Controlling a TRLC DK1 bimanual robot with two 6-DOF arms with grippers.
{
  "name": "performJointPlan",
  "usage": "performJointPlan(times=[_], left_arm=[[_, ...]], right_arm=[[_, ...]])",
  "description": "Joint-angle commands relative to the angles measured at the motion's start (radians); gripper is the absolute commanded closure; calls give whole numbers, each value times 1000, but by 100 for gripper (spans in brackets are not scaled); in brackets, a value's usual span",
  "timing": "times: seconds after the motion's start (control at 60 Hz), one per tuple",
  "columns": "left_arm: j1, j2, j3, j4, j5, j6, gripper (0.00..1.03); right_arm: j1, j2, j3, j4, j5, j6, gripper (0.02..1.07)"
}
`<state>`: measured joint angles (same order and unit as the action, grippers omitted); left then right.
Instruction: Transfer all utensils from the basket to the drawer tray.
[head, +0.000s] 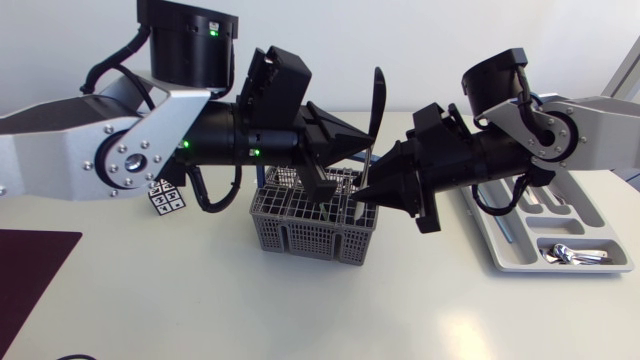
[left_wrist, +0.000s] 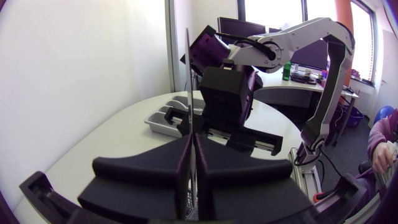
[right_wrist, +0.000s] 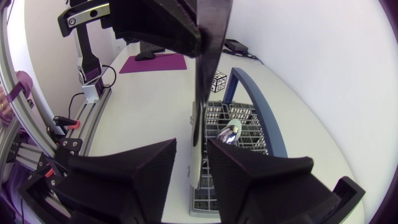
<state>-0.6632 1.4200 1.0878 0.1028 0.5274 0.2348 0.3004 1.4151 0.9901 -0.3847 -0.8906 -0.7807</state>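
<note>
Pale table (head: 200, 300), with a dark purple mat (head: 30, 270) at its near left corner. Left arm (head: 120, 140) in from the left, right arm (head: 560, 120) in from the right, both ending over the middle.

Grey drawer tray (head: 497, 255) on the right side of the table, with a few spoons (head: 578, 255) in its nearest compartment. Grey wire basket (head: 300, 235) mid-table, well apart from the tray, under both grippers.

Left gripper (left_wrist: 191, 140) above the basket, fingers (left_wrist: 143, 168) pressed together on a long black utensil (head: 378, 100) held upright, wide end up, slim lower end down toward the basket's top. Right gripper (right_wrist: 193, 152) facing it from the other side, lower on the same utensil, fingers (right_wrist: 143, 168) spread with the shaft between them; apparently a gap on at least one side, though hard to be sure from the right wrist view.

One spoon (right_wrist: 233, 130) standing in the basket beneath. Small black-and-white marker cube (head: 167, 197) on the table left of the basket.
</note>
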Motion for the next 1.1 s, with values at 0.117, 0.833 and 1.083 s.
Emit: performJointPlan(times=[0.117, 0.833, 1.083], left_arm=[[13, -32, 38, 6, 23, -28, 100], [148, -49, 185, -2, -20, -164, 33], [189, -46, 146, -92, -44, -106, 34]], right_arm=[[9, 10, 5, 0, -10, 26, 102], [-70, -87, -77, -77, 2, 0, 102], [-389, -84, -48, -287, -48, -242, 102]])
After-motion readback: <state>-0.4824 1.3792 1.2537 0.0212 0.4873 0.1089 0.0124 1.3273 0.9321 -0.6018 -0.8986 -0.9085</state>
